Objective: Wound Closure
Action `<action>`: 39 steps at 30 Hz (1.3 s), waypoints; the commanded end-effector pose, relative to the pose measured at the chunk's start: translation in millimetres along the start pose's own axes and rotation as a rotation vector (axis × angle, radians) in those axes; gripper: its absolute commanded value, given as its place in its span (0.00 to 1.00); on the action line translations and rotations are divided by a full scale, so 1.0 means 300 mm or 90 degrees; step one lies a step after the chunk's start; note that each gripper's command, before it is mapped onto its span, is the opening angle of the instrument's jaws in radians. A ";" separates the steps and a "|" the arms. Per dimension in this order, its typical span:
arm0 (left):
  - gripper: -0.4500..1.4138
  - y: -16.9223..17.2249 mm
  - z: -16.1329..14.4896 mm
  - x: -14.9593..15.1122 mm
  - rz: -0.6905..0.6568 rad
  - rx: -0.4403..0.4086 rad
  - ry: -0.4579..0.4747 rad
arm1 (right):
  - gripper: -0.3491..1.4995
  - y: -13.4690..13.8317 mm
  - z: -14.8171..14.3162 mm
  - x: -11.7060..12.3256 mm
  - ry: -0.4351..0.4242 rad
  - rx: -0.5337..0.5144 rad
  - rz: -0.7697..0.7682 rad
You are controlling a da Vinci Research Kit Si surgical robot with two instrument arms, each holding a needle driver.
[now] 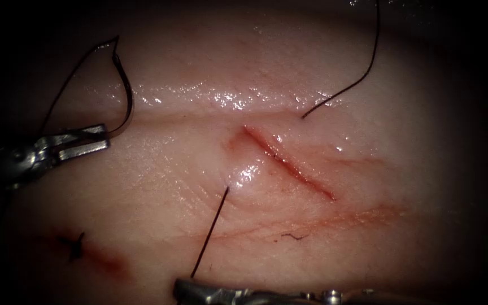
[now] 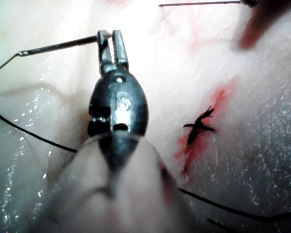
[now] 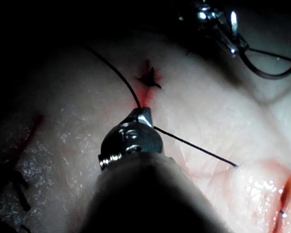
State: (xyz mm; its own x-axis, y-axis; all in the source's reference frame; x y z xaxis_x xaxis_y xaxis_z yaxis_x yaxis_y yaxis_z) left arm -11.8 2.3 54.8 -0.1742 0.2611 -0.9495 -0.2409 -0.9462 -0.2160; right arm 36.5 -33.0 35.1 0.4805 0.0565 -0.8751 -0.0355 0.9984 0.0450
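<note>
The cut [image 1: 289,164] runs slanting across the tissue [image 1: 199,73]. My left tool [image 1: 103,138] lies far to the left of the cut, shut on the curved needle [image 1: 126,85] near its tip end; the needle arches above the jaws, clear of the tissue. In the left wrist view the jaws [image 2: 110,36] pinch the needle [image 2: 58,46]. My right tool [image 1: 184,285] is shut on the thread [image 1: 211,229], which rises to enter the tissue just left of the cut. In the right wrist view its jaws [image 3: 143,115] clamp the thread [image 3: 194,146]. A thread [image 1: 362,73] leaves the tissue right of the cut.
A dark knotted stitch [image 1: 74,245] with red fluid sits at the lower left, also seen as a knot [image 2: 200,125] and a knot [image 3: 148,76]. A short thread scrap [image 1: 292,236] lies below the cut. The left tool [image 3: 218,19] shows beyond the right tool.
</note>
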 end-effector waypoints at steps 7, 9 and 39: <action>0.00 0.001 0.002 -0.002 -0.001 -0.001 0.000 | 0.00 -0.0109 0.0051 0.0130 0.014 0.036 -0.016; 0.00 0.001 0.002 -0.002 -0.001 -0.001 0.000 | 0.24 -0.0072 0.0052 0.0110 0.023 0.021 -0.011; 0.00 0.002 0.003 -0.002 0.004 -0.002 -0.002 | 0.00 0.0417 0.0140 -0.0462 -0.034 -0.118 0.023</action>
State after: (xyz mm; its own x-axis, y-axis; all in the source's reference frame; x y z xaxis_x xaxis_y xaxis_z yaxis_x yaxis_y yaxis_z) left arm -12.1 2.2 54.8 -0.1793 0.2548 -0.9502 -0.2368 -0.9486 -0.2097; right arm 32.4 -21.1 49.5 0.5273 0.0972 -0.8441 -0.2100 0.9775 -0.0187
